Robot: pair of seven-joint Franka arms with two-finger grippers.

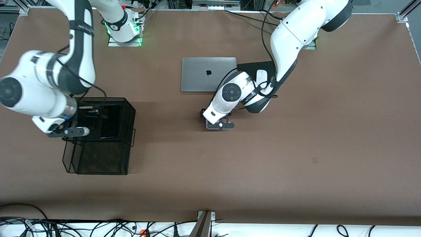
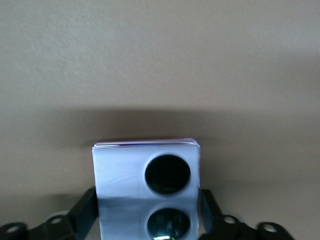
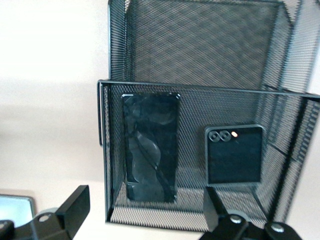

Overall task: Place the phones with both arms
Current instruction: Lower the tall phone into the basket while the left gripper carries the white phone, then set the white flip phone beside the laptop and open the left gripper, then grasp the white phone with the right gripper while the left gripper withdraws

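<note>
The lavender-white phone (image 2: 125,170) with two black circles sits between my left gripper's fingers. My left gripper (image 2: 147,196) is opening around it, low over the middle of the table (image 1: 219,125), nearer the front camera than the laptop. I cannot tell whether the phone is off the table. The long slim black slab (image 3: 151,147) and the small black flip phone (image 3: 235,155) lie side by side in one compartment of the black mesh basket (image 3: 200,86). My right gripper (image 3: 145,210) is open and empty, above that basket (image 1: 98,161).
A closed grey laptop (image 1: 209,74) lies toward the robots' bases. A white mouse (image 1: 261,75) on a black pad (image 1: 251,67) lies beside it, partly under my left arm. The basket has a second compartment (image 3: 205,40) with nothing in it.
</note>
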